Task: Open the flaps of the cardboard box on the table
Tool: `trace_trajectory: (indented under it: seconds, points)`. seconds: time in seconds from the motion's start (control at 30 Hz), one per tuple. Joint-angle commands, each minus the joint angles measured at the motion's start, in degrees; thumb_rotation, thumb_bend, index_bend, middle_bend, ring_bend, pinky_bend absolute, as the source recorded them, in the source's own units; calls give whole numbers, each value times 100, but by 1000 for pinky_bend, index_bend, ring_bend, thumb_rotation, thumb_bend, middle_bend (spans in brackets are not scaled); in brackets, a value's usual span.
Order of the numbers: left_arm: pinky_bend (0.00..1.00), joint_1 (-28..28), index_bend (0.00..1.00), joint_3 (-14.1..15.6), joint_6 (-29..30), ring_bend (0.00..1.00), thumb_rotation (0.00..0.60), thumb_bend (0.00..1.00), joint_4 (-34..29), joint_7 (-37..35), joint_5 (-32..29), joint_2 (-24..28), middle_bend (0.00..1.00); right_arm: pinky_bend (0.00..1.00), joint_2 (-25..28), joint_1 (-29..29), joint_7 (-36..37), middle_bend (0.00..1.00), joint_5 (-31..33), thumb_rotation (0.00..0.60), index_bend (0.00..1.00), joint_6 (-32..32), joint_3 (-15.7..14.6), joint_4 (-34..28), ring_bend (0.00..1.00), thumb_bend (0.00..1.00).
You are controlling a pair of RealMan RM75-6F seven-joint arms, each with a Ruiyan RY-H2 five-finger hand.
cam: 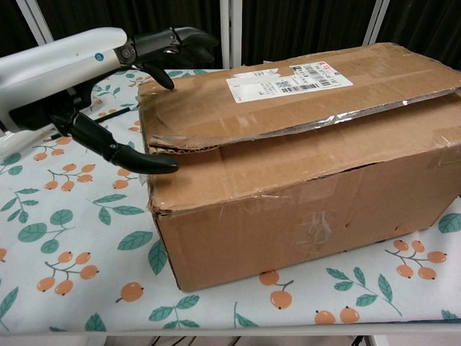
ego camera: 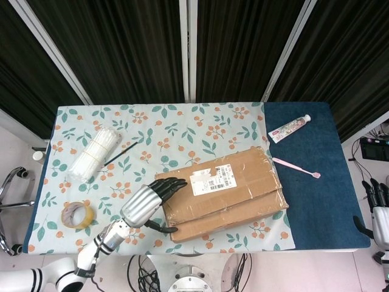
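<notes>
The brown cardboard box (ego camera: pixel 222 190) lies on the floral cloth, its taped top flaps down; the near flap edge gapes slightly in the chest view, box (cam: pixel 302 158). My left hand (ego camera: pixel 149 202) is at the box's left end, fingers (ego camera: pixel 173 184) spread over the top flap's corner and the thumb (ego camera: pixel 161 229) over the lower top flap near its left end. In the chest view the left hand (cam: pixel 140 79) straddles that corner, thumb (cam: pixel 140 160) just under the flap edge, holding nothing. My right hand (ego camera: pixel 380 207) hangs off the table's right edge, fingers pointing up; whether they are apart is unclear.
A tape roll (ego camera: pixel 78 215) and a bundle of white ties (ego camera: pixel 94 151) lie left of the box, with a thin black stick (ego camera: pixel 121 153) beside them. On the blue mat (ego camera: pixel 322 158) are a toothpaste tube (ego camera: pixel 289 128) and a pink toothbrush (ego camera: pixel 296 167).
</notes>
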Motion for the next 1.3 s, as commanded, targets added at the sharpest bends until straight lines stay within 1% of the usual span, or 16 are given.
trace_trajectory:
  seconds: [0.03,0.2,0.47,0.6,0.8,0.87,1.0,1.13,1.3]
  points:
    - [223,-19,25,-18,2,106,376,0,18,48,-66,-63,92,0,-4,7,26,0,-5,600,0,-16,-1,15,0,207]
    - [224,-9,25,-57,126,106,385,1,125,321,-110,-248,92,0,-10,3,96,0,12,600,0,-34,5,63,0,212]
    - [224,60,25,-99,418,106,477,46,322,864,-92,-525,90,0,-13,3,170,0,25,600,0,-70,7,100,0,235]
    - [224,84,25,-115,556,106,493,69,364,978,-47,-572,89,0,-16,12,191,0,21,600,0,-91,7,105,0,240]
    - [224,160,25,-250,1081,106,510,91,546,904,138,-789,88,0,-21,20,216,0,20,600,0,-103,14,102,0,243]
    - [224,182,25,-347,1281,106,511,91,652,848,158,-903,88,0,-18,23,222,0,6,600,0,-99,12,94,0,244]
    - [224,169,25,-570,1487,106,516,91,749,747,55,-1077,88,0,-20,25,222,0,-11,600,0,-90,10,81,0,246]
    - [224,69,24,-882,1460,106,518,91,814,748,-217,-1153,87,0,-16,28,227,0,-39,600,0,-71,9,56,0,247]
    - [224,-152,24,-1384,1251,106,520,90,855,1012,-688,-1124,85,0,-1,24,223,0,-57,600,0,-29,21,19,0,248]
